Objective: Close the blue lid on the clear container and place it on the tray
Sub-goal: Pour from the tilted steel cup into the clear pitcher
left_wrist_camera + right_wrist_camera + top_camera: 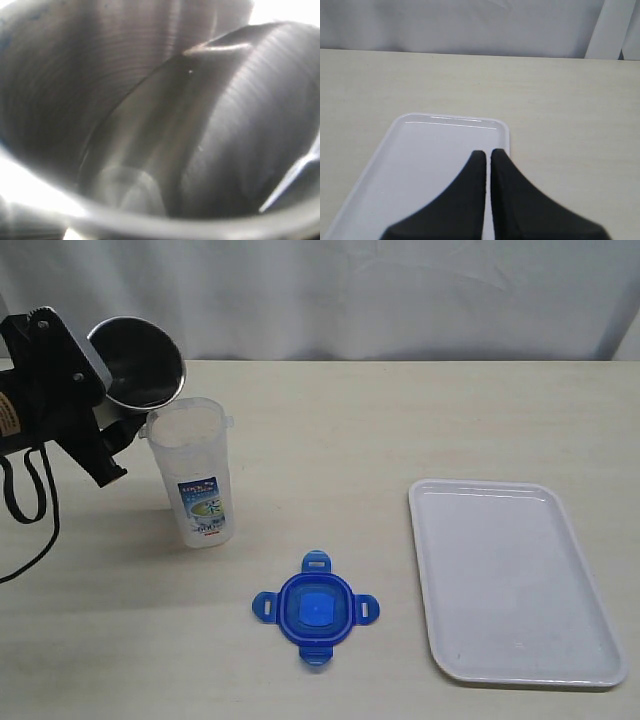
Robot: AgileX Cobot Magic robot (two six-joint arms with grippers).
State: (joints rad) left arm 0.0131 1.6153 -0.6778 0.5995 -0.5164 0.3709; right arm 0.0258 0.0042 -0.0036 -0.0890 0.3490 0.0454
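The clear container (195,475) stands upright and uncovered on the table's left side, its blue-and-white label facing me. The blue lid (315,607) lies flat on the table in front of it, apart from it, tabs spread. At the right lies the white tray (510,580), with nothing on it. My left gripper (118,428) holds a grey steel cup (140,362) tipped above the container's mouth; the cup's inside (150,115) fills the left wrist view and hides the fingers. My right gripper (487,154) is shut with nothing in it, held up short of the tray (420,150).
A white curtain hangs behind the table's far edge. Black cable loops (25,500) hang from the left arm at the left border. Bare tabletop lies between the lid and the tray.
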